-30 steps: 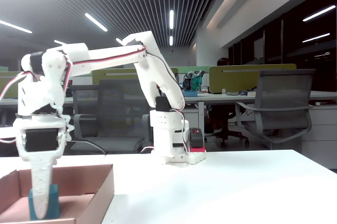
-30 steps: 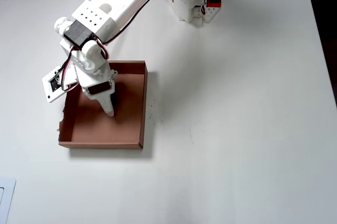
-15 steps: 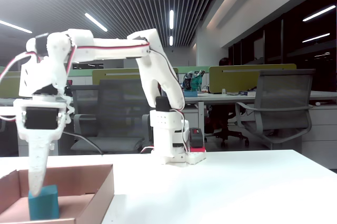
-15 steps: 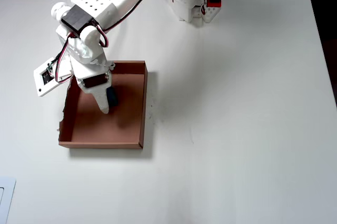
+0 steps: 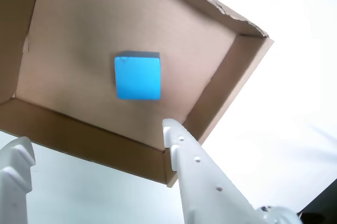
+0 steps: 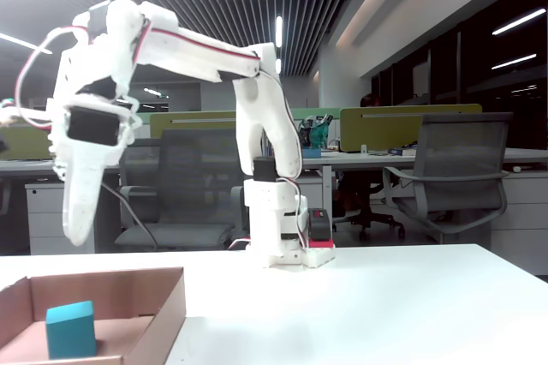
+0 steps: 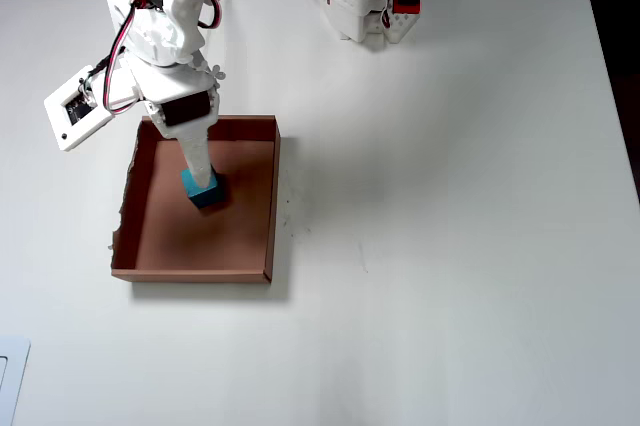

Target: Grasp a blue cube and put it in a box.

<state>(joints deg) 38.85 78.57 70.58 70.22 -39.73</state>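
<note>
Gripper part open, nothing btwn fingers, raised well clear above the box. Cube sits flat on box floor, directly below the tool, apart from all walls. Fixed view: cube inside box, arm overhead. Table white.

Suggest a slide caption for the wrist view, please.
Open gripper hovers above the blue cube resting inside the cardboard box.
</note>
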